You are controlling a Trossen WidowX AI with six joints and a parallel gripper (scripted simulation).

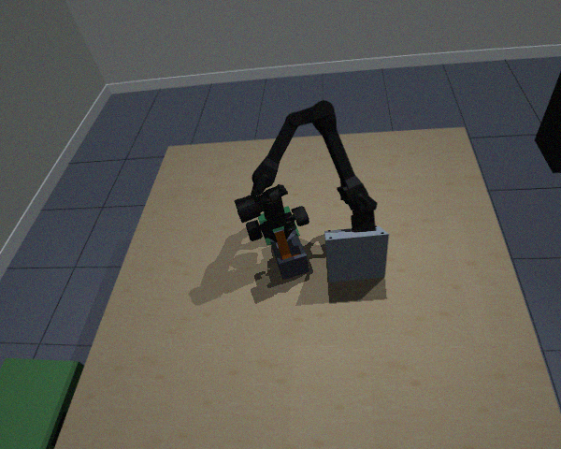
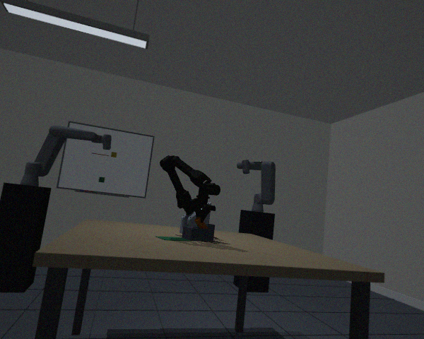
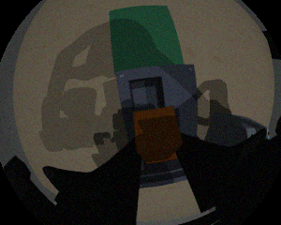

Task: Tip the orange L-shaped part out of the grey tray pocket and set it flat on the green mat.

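The orange part (image 1: 283,245) (image 2: 201,223) (image 3: 157,127) is tipped in the grey tray (image 1: 294,267) (image 2: 192,234) (image 3: 188,84), with one end standing above the rim. My gripper (image 3: 155,139) is shut on the orange part, one dark finger on each side of its raised end. In the wrist view an empty stretch of the pocket shows beyond the part. The part's lower end is hidden in the wrist view. The green mat (image 2: 170,238) (image 3: 164,28) lies flat against the tray's far side in the wrist view; my arm mostly covers it in the top view.
A grey upright box (image 1: 357,258) stands close beside the tray, by the arm's base. A large green block (image 1: 32,396) is beyond the table's left edge in the top view. Two other grey arms (image 2: 73,133) (image 2: 268,182) stand on dark pedestals behind the table.
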